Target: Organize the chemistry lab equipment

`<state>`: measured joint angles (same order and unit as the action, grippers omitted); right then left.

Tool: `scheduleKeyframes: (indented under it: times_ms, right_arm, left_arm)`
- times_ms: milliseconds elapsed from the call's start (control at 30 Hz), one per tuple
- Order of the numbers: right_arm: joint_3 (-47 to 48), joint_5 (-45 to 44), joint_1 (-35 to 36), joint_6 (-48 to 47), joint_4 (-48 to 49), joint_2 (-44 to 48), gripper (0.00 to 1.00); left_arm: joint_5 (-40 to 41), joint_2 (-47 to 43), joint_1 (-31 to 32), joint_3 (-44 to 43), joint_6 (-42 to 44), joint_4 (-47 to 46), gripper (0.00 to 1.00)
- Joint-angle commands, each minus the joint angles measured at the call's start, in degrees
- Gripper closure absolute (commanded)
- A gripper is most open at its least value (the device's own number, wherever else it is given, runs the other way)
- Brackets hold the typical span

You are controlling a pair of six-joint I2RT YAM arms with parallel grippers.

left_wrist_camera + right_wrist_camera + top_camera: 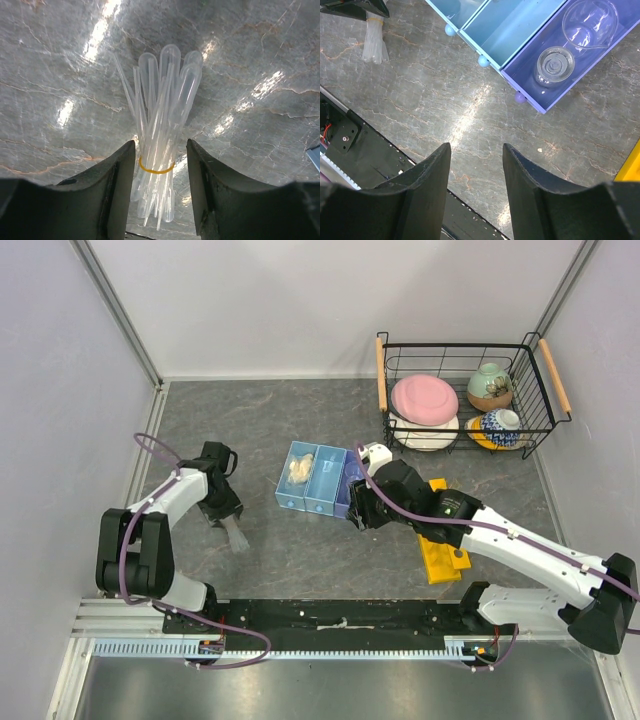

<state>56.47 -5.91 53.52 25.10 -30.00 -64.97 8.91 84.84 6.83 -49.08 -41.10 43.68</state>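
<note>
close to the near edge, on the right, yellow rack [440, 560] flat on the grey table [300, 560], partly under the right arm [520, 540]. a bit further, on the left, bunch of thin clear tubes [162, 100] lying on the table, tied with a yellow band [156, 170]. left gripper [160, 150] half wide around the bunch, one finger [120, 190] on each side, close, with a small gap, not squeezing. right gripper [476, 150] half wide too, holding nothing, over bare table just beside the blue tray [305, 506]. inside the tray, cream lump [299, 468] at the left end, two clear beakers at the right end. far back right, black wire basket [450, 345] with pink plate [424, 397] and bowls [490, 387].
</note>
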Motion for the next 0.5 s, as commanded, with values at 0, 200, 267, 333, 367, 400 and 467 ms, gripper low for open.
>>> scheduleKeyframes:
  times_ms: [0,200,267,333,367,400,467]
  right_arm:
    - [0.13,-0.68,0.45,0.38,1.87,-0.59,0.47]
    - [0.57,-0.85,0.8,0.74,2.05,-1.21,0.47]
    - [0.57,-0.94,0.89,1.0,2.05,-0.95,0.47]
    - [0.4,-1.21,1.06,1.35,2.05,-0.77,0.47]
    - [0.31,-1.21,1.24,1.35,2.05,-0.77,0.47]
    - [0.22,-1.21,1.24,1.44,2.05,-0.69,0.47]
    - [0.31,-1.56,1.59,1.7,1.87,-0.6,0.47]
  left_arm:
    - [1.73,0.77,-1.38,0.39,5.5,-3.34,0.48]
    - [0.06,2.0,-1.64,0.56,6.3,-4.39,0.62]
    - [-0.64,2.44,-1.64,0.83,6.3,-4.48,0.67]
    - [-1.78,2.79,-1.64,1.26,6.21,-4.66,0.71]
    - [-2.57,2.88,-1.64,1.35,6.12,-4.74,0.74]
    - [-2.93,2.88,-1.64,1.53,5.86,-4.66,0.76]
    - [-4.15,2.62,-1.56,1.79,5.77,-4.75,0.81]
